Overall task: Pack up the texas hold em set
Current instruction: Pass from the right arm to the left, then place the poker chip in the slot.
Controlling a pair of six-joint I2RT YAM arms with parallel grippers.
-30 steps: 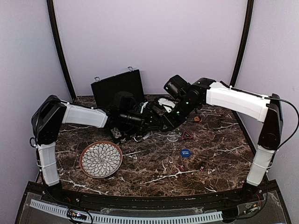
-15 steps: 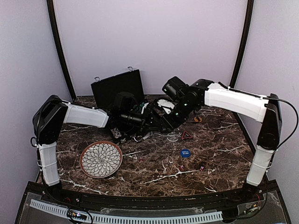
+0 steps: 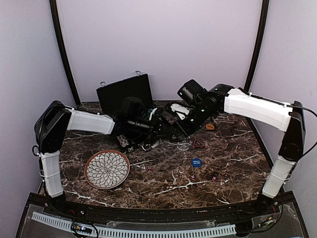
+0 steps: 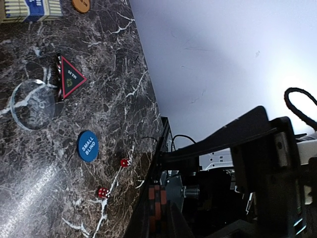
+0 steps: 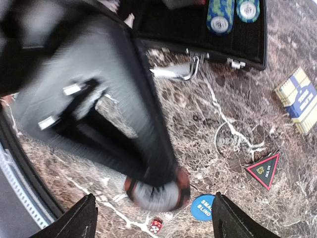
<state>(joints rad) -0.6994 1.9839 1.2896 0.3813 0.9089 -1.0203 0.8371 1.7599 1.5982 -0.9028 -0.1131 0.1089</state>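
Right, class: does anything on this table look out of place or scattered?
The plate at the near left is no poker piece. The blue button, triangle marker and dice lie loose, outside the open case.

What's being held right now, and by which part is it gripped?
The left end effector appears to pinch a small stack of red-and-black poker chips by their flat outer faces, though the view is partly blocked. The right end effector is open and holds nothing.
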